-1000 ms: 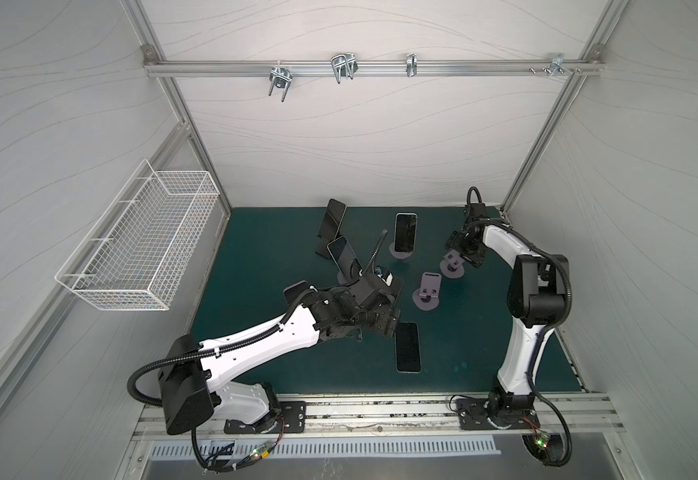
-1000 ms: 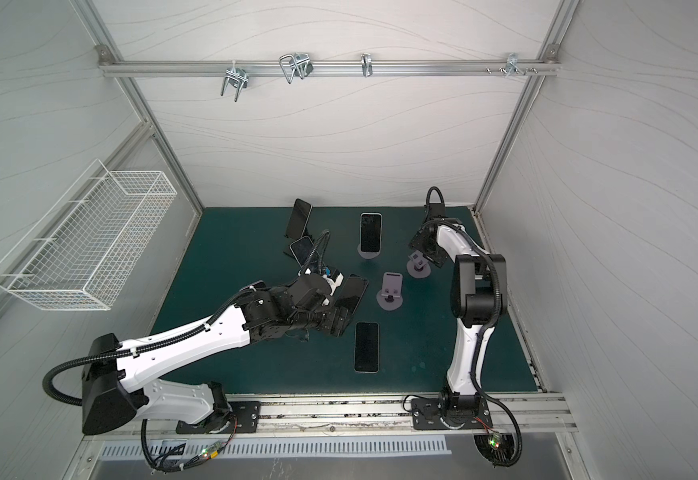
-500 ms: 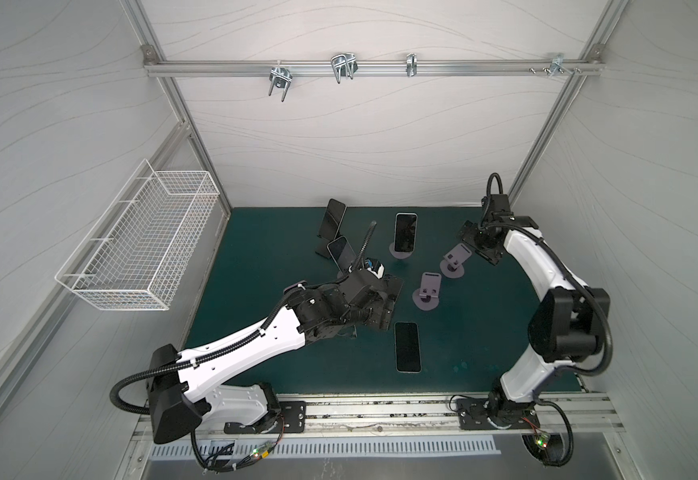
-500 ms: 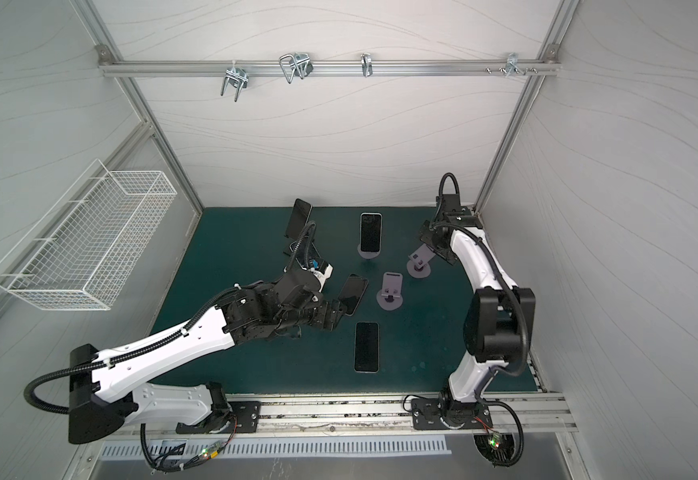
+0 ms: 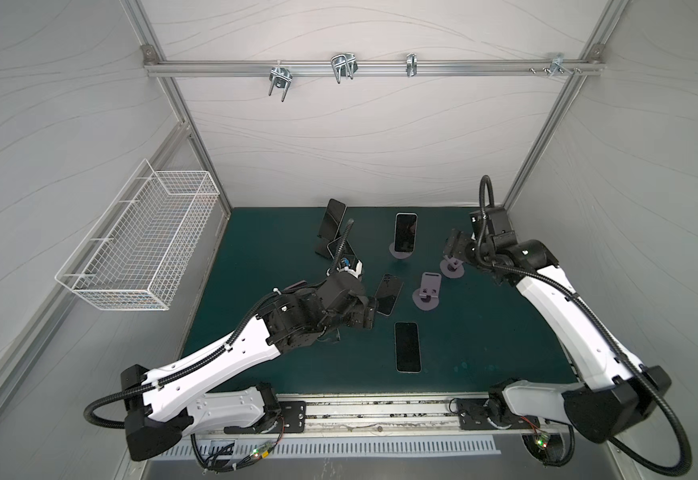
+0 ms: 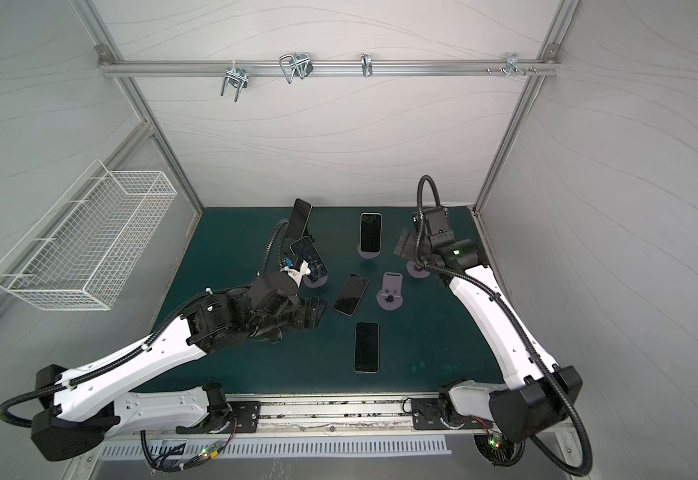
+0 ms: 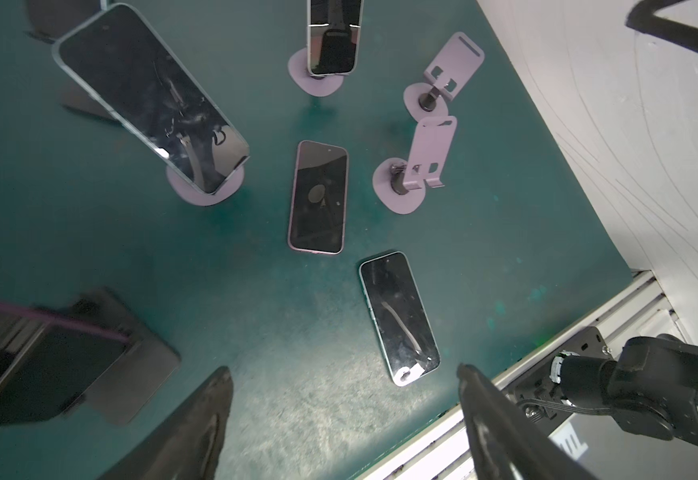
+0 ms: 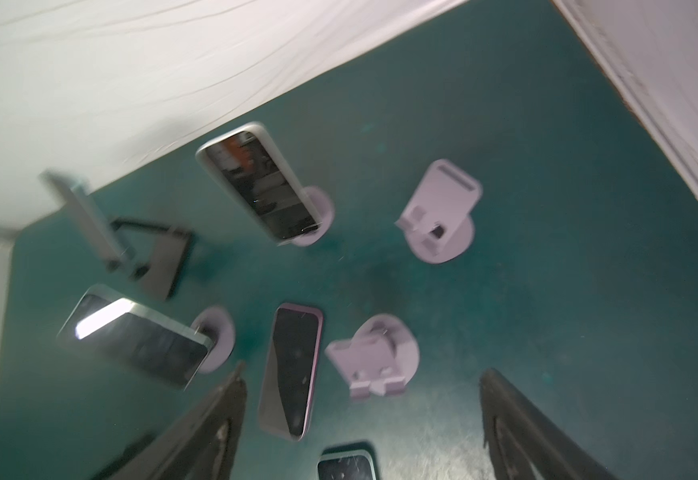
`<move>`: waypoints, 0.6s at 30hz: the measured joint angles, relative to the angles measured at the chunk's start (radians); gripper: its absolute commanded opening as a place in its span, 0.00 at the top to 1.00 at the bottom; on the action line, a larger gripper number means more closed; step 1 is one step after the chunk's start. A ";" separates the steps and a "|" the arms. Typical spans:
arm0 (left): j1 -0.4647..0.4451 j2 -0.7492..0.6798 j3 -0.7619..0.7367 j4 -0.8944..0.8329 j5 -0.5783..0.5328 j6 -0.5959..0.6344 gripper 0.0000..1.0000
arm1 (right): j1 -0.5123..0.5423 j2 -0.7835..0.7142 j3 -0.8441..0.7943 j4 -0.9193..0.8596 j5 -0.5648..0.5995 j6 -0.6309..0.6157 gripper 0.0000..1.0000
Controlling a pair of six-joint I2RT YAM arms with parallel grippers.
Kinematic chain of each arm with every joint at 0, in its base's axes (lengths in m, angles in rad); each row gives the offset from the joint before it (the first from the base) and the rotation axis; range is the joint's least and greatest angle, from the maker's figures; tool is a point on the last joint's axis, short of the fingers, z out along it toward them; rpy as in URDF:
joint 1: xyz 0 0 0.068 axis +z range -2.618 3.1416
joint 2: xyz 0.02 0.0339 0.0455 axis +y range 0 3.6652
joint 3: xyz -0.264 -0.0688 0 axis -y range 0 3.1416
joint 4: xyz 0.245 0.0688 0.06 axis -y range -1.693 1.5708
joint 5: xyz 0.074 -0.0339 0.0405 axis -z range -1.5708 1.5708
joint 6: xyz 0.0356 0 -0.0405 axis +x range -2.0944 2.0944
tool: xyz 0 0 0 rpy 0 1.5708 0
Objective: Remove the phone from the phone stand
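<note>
Two phones are lying flat on the green tabletop (image 5: 255, 257): a purple-edged phone (image 5: 388, 294) just beside an empty lilac stand (image 5: 427, 291), and a pale-edged phone (image 5: 407, 347) nearer the front edge. A third phone (image 5: 405, 232) is sitting on a second lilac stand (image 5: 397, 254) (upright, dark screen showing). The left fingers (image 7: 201, 424) and right fingers (image 8: 210, 419) are both standing wide apart, gripping nothing.

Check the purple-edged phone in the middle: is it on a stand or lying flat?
Lying flat: the phone rests screen up on the mat, apart from the empty purple stand beside it.
</note>
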State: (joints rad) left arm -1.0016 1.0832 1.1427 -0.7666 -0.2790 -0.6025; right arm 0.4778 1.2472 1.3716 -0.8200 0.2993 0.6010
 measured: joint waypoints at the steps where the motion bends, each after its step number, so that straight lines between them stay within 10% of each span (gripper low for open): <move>1: 0.000 -0.015 0.000 -0.014 -0.016 -0.003 0.13 | 0.048 -0.018 -0.006 0.003 0.010 -0.010 0.13; 18: 0.000 -0.159 -0.004 -0.220 -0.264 -0.083 0.08 | 0.535 -0.076 -0.116 0.142 0.096 -0.064 0.12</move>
State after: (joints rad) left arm -1.0016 0.9237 1.1385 -0.9871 -0.5430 -0.6857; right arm 1.0126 1.1713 1.2560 -0.6785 0.3954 0.5373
